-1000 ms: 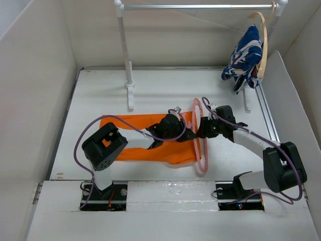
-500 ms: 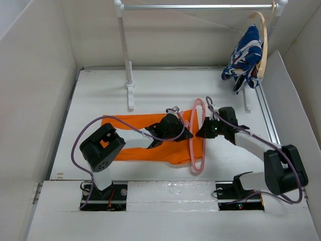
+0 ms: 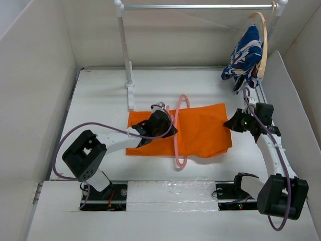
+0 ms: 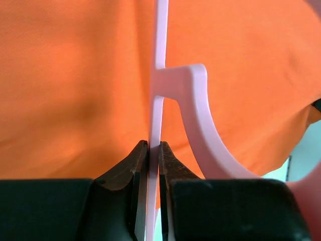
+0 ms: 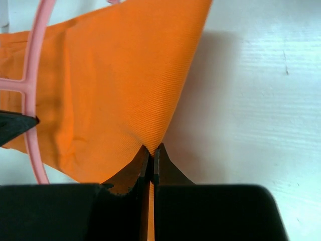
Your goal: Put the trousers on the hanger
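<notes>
Since the earlier frames the large bright orange cloth trousers [image 3: 203,131] have slid rightward thru the thin pink plastic hanger [image 3: 175,145]. Cloth that lay mostly left of the loop now lies on both sides, w/ a broad flat panel to the right. Hanger has shifted left and farther from the arm bases; right arm has swung out toward the right wall.

Right gripper [image 3: 232,123]: black fingers pressed together, pinching the middle of the trousers' right-hand edge; in the wrist view the cloth puckers to a point there. Left gripper [image 4: 153,145]: jaws nearly closed, clamped on the hanger's thin straight bar, w/ the thicker curved pink rim branching off just beyond.

Trousers lie mid-table on the white tabletop [image 3: 100,100]: soft, matte, fine ribbed weave, few creases. Hanger stands on edge, smooth, its loop around the cloth.

Back right: blue-and-white patterned garment [image 3: 246,57] on a tan hanger [image 3: 262,45], hung from a metal rail [image 3: 200,7] on white posts, well apart from the trousers.
</notes>
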